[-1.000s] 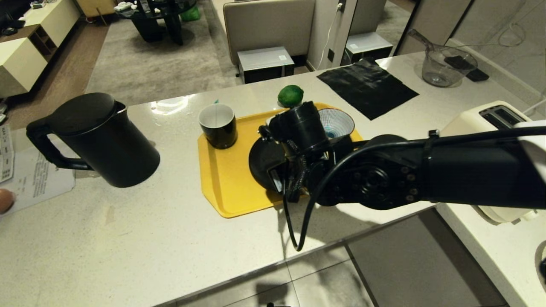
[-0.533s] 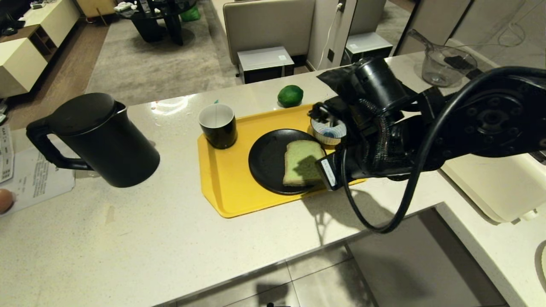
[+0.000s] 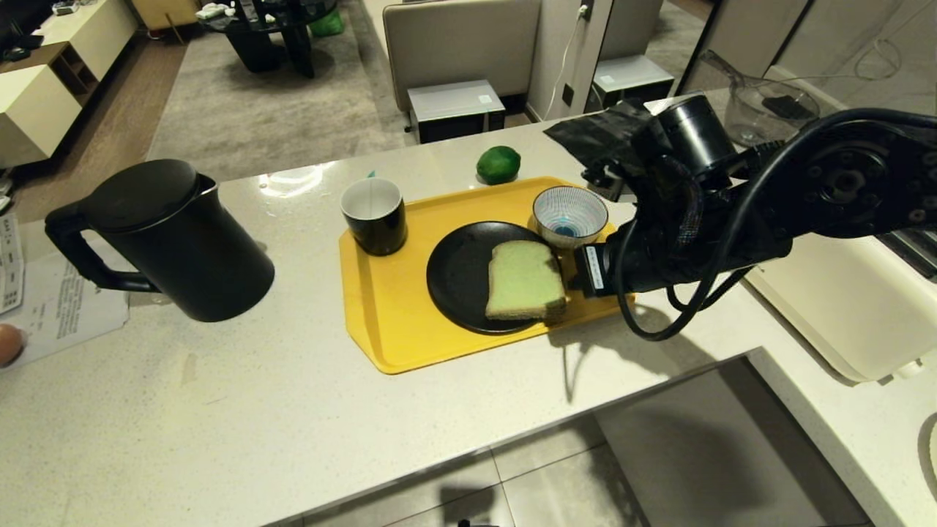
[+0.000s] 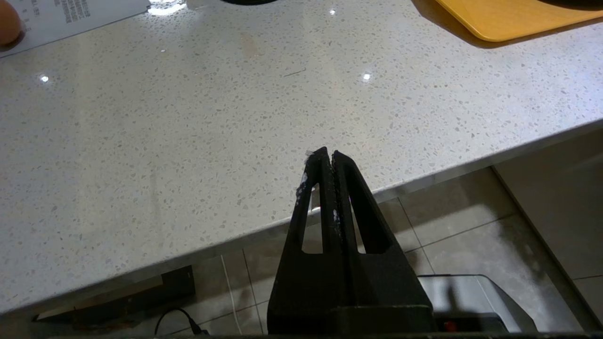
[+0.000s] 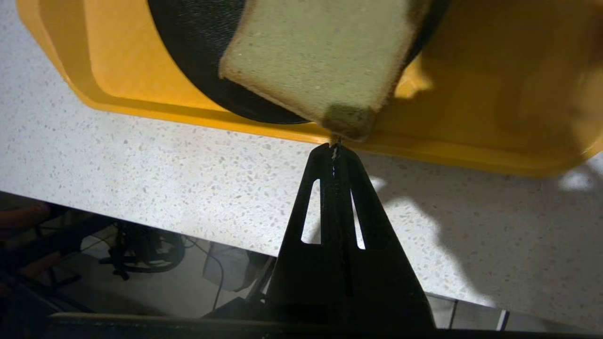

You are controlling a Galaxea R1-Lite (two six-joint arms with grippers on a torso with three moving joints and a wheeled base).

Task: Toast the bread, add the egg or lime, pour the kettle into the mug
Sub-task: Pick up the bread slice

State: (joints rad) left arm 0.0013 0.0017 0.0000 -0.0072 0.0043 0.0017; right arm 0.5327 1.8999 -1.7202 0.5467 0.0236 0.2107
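Right now the bread [image 3: 525,280] lies flat on a black plate [image 3: 457,274] on the yellow tray [image 3: 388,322], w/ a striped bowl [image 3: 569,213] touching the plate's far-right side. Mug [image 3: 374,215] stands at the tray's far-left corner; lime [image 3: 498,164] sits on the counter [image 3: 219,410] just behind the tray; kettle [image 3: 165,238] well to the left. Right gripper [image 5: 335,150] hovers over the tray's near edge by the bread's corner, fingers [image 5: 351,188] pressed together, holding nothing. Left gripper [image 4: 327,154] is parked above the counter's front edge, fingers also closed, empty. Toaster [image 3: 842,307] at far right.
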